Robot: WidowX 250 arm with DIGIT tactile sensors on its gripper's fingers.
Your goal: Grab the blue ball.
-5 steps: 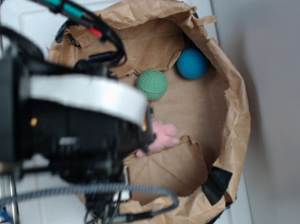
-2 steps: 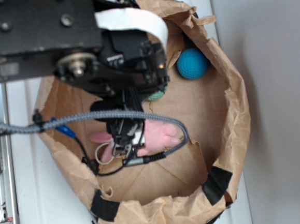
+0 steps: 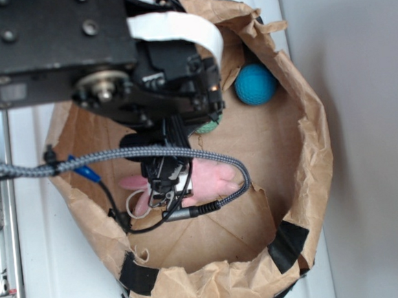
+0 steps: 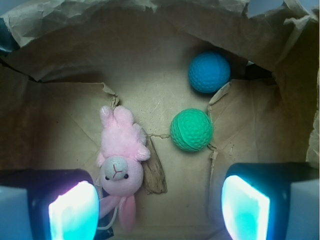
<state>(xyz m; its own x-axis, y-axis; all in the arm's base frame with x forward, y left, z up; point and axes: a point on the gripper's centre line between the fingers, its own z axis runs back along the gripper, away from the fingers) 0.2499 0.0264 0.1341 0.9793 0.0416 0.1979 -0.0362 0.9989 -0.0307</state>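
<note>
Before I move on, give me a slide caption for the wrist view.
Open gripper above the paper bag: blue ball far side, green ball nearer, pink bunny left.

Blue ball [image 3: 254,84] lies in the paper bag [image 3: 316,146], beside the arm [image 3: 110,66]

No text, label, brand, number or sign can be read in either view. The brown paper bag [image 3: 305,182], the black tape patches [image 3: 286,244] on its rim and the white band [image 3: 176,30] on the robot arm all look plain. The blue ball [image 4: 209,72], the green ball [image 4: 191,130] and the pink plush bunny [image 4: 121,160] likewise carry no marking that can be made out.
</note>
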